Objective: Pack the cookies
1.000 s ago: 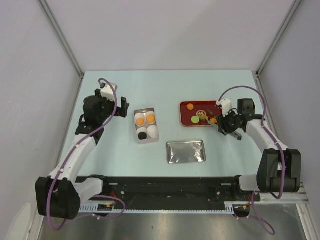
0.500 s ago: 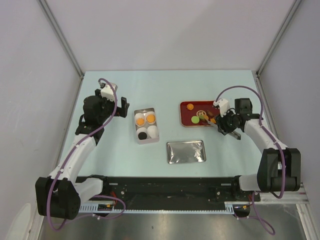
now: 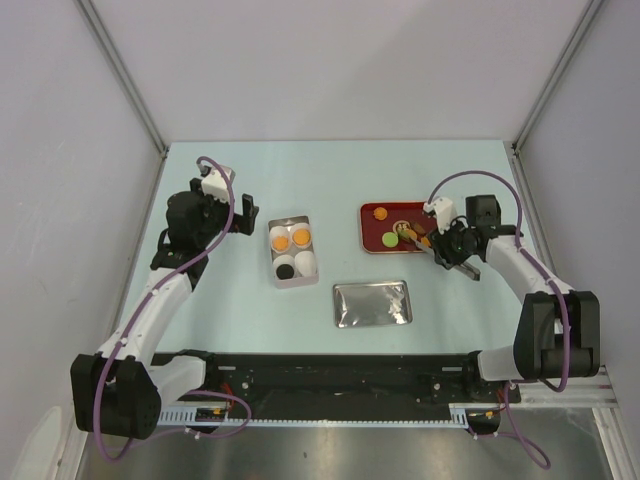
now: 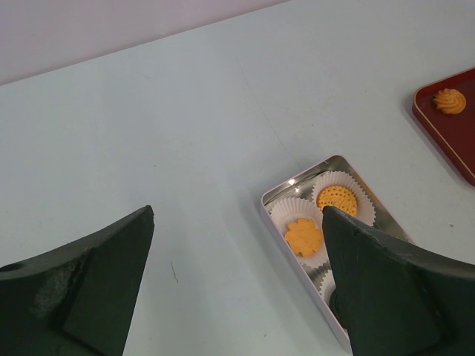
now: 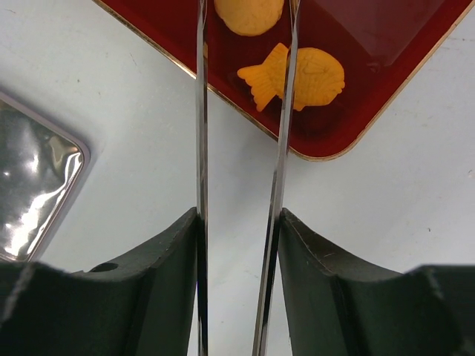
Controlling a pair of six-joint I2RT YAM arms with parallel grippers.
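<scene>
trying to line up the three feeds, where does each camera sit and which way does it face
Top external: above and behind the arm bases, looking down at the table; both arms show, with the tin and red tray.
Left wrist: on the left arm, facing forward and down at the tin; the left gripper shows, open.
Right wrist: on the right arm, looking down at the red tray; thin tongs straddle a round cookie.
Shared: the tray appears in all three.

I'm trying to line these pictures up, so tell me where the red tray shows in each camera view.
Top view: the red tray lies right of centre, by the right gripper.
Left wrist view: only its corner shows at the right edge, with a swirl cookie.
Right wrist view: it fills the top, holding a fish cookie.
Shared landmark: the tray's thin gold rim.
</scene>
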